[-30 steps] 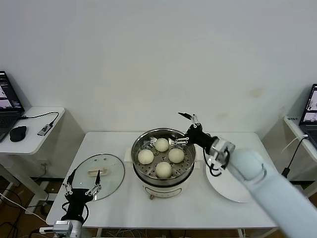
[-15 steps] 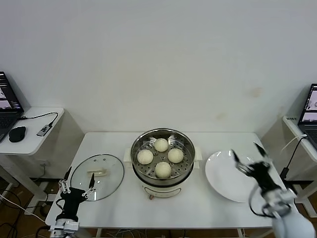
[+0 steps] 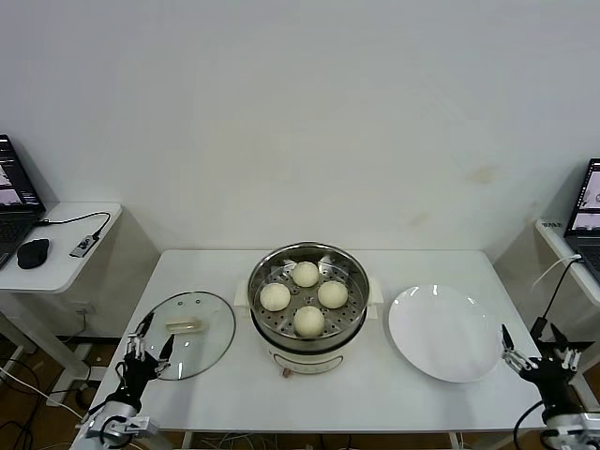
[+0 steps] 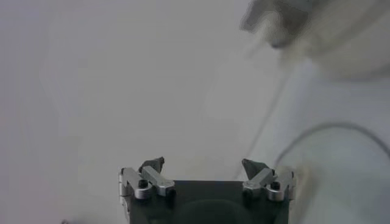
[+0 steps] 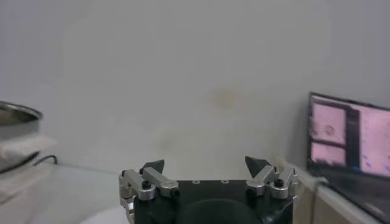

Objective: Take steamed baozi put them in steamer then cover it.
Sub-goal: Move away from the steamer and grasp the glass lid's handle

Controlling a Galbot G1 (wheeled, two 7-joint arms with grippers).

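Note:
Four steamed baozi [image 3: 306, 296] sit in the steel steamer [image 3: 309, 330] at the table's middle. The glass cover [image 3: 190, 322] with its cream handle lies flat on the table left of the steamer. My left gripper [image 3: 150, 345] is open and empty, low at the table's front left corner, by the cover's near edge. My right gripper [image 3: 537, 343] is open and empty, low off the table's front right corner, beside the white plate [image 3: 443, 332]. In the left wrist view the open left gripper [image 4: 203, 164] faces a blurred pale surface. In the right wrist view the open right gripper [image 5: 206, 164] faces the wall, with the steamer's rim [image 5: 17, 113] at the side.
A side desk [image 3: 56, 246] with a laptop, mouse and cable stands to the left. Another laptop [image 3: 588, 208] sits on a desk to the right and shows in the right wrist view [image 5: 350, 139].
My right arm has pulled back from over the steamer, across the plate, down to the table's front right corner. My left gripper has sunk slightly lower at the front left.

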